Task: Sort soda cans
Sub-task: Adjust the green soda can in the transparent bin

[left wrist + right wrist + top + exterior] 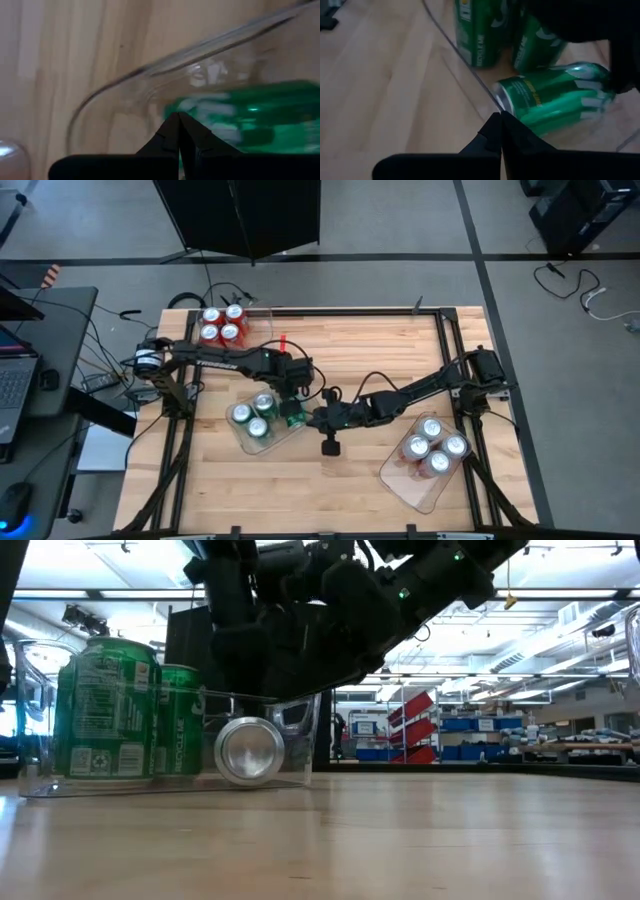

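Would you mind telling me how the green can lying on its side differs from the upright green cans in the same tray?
The toppled green can lies on its side; the upright green cans stand. In the low view the toppled can shows only its silver end, the upright ones their printed sides. It lies at the tray's end nearest both arms. All are green and share that clear tray.

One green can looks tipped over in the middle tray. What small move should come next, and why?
Probably stand the fallen green can upright. It lies on its side in the clear tray beside three standing green cans, while the left gripper is already above it, fingers closed.
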Available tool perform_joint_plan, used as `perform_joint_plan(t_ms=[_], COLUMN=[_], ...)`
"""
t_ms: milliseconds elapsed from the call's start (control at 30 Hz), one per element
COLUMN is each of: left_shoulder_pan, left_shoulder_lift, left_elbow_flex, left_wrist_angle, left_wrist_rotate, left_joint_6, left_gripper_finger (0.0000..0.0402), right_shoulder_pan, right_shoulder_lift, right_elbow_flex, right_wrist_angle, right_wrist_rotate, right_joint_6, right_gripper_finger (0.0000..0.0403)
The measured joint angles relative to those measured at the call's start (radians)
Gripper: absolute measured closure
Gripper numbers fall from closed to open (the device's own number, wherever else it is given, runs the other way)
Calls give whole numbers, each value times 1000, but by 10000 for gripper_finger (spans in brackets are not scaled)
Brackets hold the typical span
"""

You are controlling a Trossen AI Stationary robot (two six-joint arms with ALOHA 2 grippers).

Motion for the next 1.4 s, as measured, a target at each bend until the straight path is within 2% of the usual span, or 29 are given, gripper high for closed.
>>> perform_joint_plan(t_ms=[133,200,333,433,800,933,1200,1400], left_shoulder_pan=[-20,-23,-6,1,24,20,12,1], left_shoulder_lift=[0,0,0,0,0,0,0,1], left_elbow_flex=[35,36,36,35,-57,-58,-58,-11], left_wrist_angle=[-39,-68,-188,-229,-149,-93,-62,-92], left_wrist_rotate=[17,-44,-209,-247,-163,-88,-24,-9], left_joint_6=[-5,-24,-159,-221,-217,-175,-156,-151], left_gripper_finger=[398,398,399,399,399,399,399,399], right_shoulder_pan=[-5,-7,-8,-8,-12,-14,-14,-14], right_shoulder_lift=[0,2,2,2,2,2,2,1], right_elbow_flex=[0,-1,-1,-1,-1,-1,-1,-1], right_wrist_angle=[-8,-11,-16,-15,-10,-11,-12,-16], right_wrist_rotate=[39,40,39,38,32,22,4,4], right_joint_6=[0,0,0,-1,-2,-3,-3,-3], right_gripper_finger=[403,403,403,403,403,403,403,403])
